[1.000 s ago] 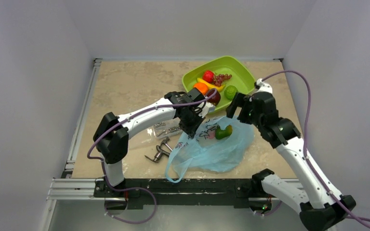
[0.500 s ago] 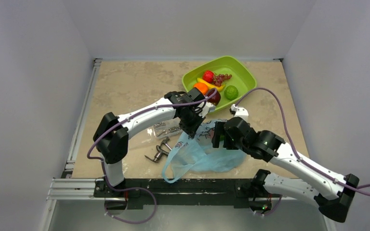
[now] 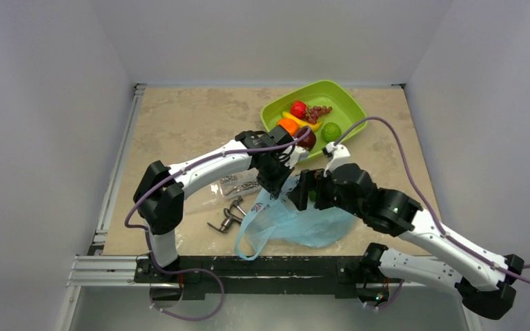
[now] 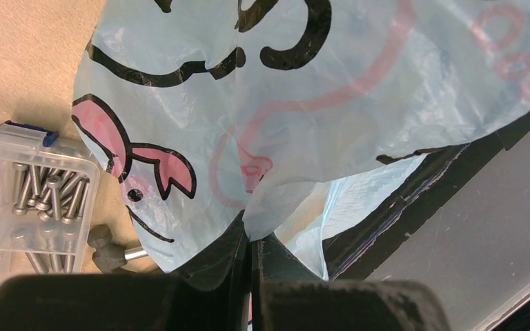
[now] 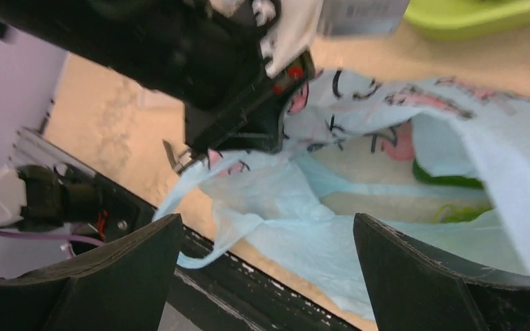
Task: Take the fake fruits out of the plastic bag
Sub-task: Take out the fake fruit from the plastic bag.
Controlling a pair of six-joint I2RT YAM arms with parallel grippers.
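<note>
The light-blue plastic bag [image 3: 297, 221] lies at the table's front middle, its printed side filling the left wrist view [image 4: 317, 103]. My left gripper [image 3: 277, 182] is shut on a fold of the bag's upper edge [image 4: 252, 234] and holds it up. My right gripper [image 3: 306, 193] stands wide open at the bag's mouth [image 5: 269, 241], nothing between its fingers. Inside the bag lies a green fruit [image 5: 448, 181]. An orange [image 3: 288, 125], a red fruit [image 3: 299, 109], grapes [image 3: 319, 110], a banana [image 3: 302, 120], a plum [image 3: 308, 140] and a green fruit [image 3: 330, 131] sit in the green tray [image 3: 350, 103].
A clear box of screws [image 3: 238, 185] [image 4: 34, 200] and grey metal tools [image 3: 228, 217] lie left of the bag. The black frame rail [image 5: 283, 289] runs just below the bag's front edge. White walls close in the table.
My right arm has swung down and left from beside the tray to the bag's mouth, still open. The left gripper has kept its hold on the bag's edge.
</note>
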